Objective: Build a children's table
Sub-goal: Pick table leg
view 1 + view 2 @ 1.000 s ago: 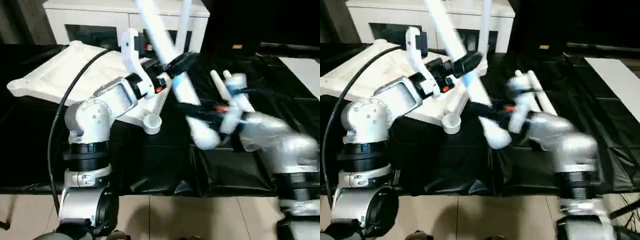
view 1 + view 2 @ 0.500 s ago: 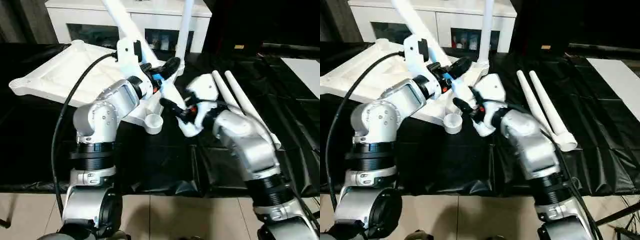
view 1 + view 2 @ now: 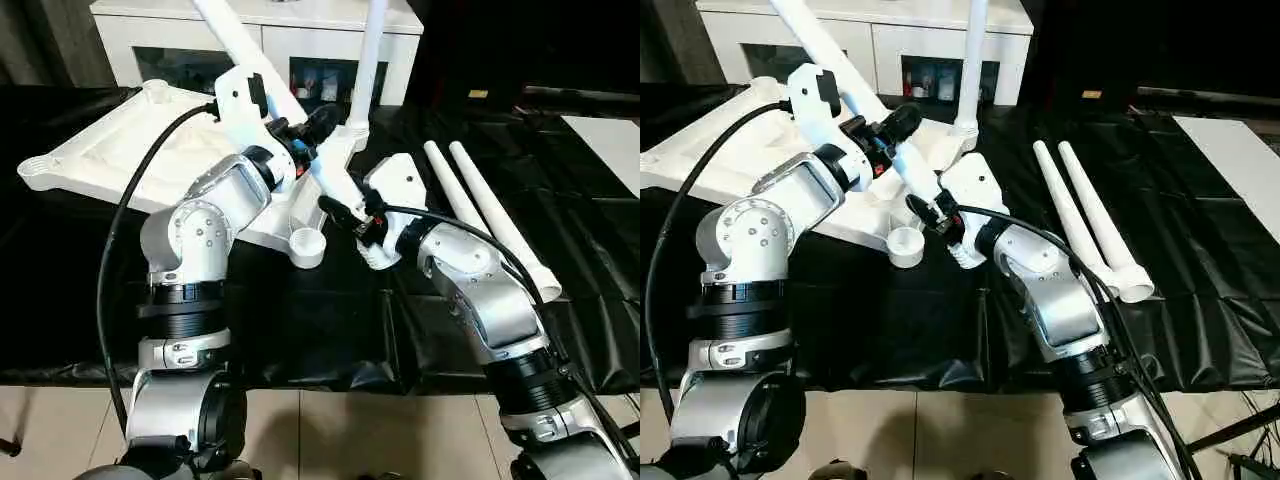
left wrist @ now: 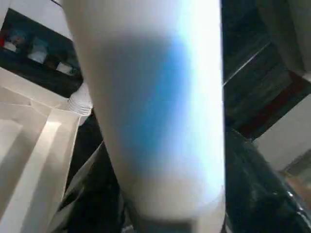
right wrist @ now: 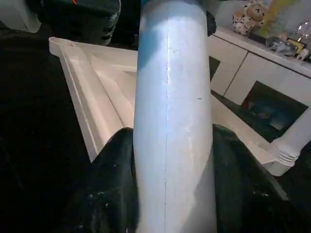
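The children's table's white tabletop (image 3: 110,150) lies ribbed side up on the left of the black cloth. One white leg (image 3: 368,55) stands upright in its far right corner socket. The near right socket (image 3: 305,246) is empty. A second leg (image 3: 235,40) slants from the upper left down to its rounded end (image 3: 375,255), beside that empty socket. My right gripper (image 3: 345,208) is shut on its lower part, with black fingers (image 5: 114,160) pressed to both sides. My left gripper (image 3: 312,125) sits around the same leg higher up. Two more legs (image 3: 480,205) lie side by side at the right.
A white glass-door cabinet (image 3: 200,40) stands behind the black-draped work table (image 3: 300,330), whose front edge drops to a tiled floor (image 3: 350,430). A black cable (image 3: 108,270) loops off my left arm. A pale flat panel (image 3: 612,140) lies at the far right.
My right arm has swung left, bringing the slanted leg's lower end closer to the tabletop's near right socket. The left gripper has shifted left along with the leg.
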Robot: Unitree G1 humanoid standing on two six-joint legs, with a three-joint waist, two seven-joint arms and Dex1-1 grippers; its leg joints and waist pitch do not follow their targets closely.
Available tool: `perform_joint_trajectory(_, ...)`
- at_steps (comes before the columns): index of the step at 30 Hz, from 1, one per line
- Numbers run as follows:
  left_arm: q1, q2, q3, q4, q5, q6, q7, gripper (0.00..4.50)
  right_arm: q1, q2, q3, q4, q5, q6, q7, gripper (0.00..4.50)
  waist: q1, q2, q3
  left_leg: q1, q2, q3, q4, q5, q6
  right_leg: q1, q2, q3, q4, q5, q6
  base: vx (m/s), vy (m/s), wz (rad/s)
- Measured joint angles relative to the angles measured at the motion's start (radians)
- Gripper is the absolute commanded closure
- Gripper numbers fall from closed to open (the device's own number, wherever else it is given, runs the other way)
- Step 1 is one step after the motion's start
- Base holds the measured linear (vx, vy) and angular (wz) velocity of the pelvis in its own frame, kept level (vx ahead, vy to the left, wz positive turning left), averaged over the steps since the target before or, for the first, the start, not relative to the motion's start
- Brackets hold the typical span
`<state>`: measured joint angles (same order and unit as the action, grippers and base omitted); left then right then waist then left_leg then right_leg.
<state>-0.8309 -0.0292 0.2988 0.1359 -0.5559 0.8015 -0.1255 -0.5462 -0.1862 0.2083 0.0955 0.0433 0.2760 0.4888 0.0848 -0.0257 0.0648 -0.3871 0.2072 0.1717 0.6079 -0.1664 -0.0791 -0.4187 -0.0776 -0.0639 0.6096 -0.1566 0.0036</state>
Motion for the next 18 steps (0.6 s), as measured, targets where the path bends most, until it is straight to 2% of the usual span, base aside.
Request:
perform_joint_trajectory(6,0.000,0.000,0.004,0.000,-0.020,0.000,-0.015,2.50,0.000,0.005,0.000,0.006,-0.002,-0.008,-0.003,2.69,0.000,0.000,0.000,0.000,0.000,0.000,0.000,0.000,0.000,0.000,0.000,0.000,0.000,0.000,0.000,0.000,0.000,0.00)
perform_joint_trajectory(18,0.001,0.010,-0.003,-0.002,-0.030,-0.016,-0.040,2.64,-0.001,0.008,-0.002,0.011,-0.016,-0.029,-0.011,2.69,0.000,0.000,0.000,0.000,0.000,0.000,0.000,0.000,0.000,0.000,0.000,0.000,0.000,0.001,-0.001,0.000,0.000,0.00)
